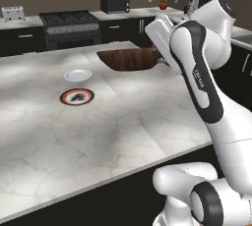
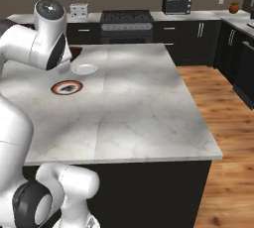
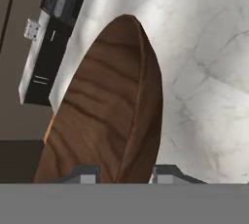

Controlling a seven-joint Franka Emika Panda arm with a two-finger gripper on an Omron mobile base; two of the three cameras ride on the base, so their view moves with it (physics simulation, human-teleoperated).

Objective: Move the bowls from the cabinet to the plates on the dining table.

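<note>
The two-finger gripper (image 3: 121, 173) is pinching the rim of one wide, shallow dark-brown wooden bowl (image 1: 129, 59), its jaws well apart, above the white marble dining table (image 1: 98, 127). Left of the gripper are lying one pale round plate (image 1: 78, 75) and one red-rimmed round dish with a dark centre (image 1: 77, 96).

The left base view sits behind the arm, looking forward and down across the dining table (image 1: 98, 136) toward the stove (image 1: 69, 26) on the far wall. The right base view looks from the arm's other side over the same marble top and stove (image 2: 126, 21), plus the wooden floor (image 2: 223, 138) to the right. Both share the pale plate (image 1: 78, 75) (image 2: 84, 68). The hand view is rolled sideways, very close to the wooden bowl (image 3: 107, 111).
</note>
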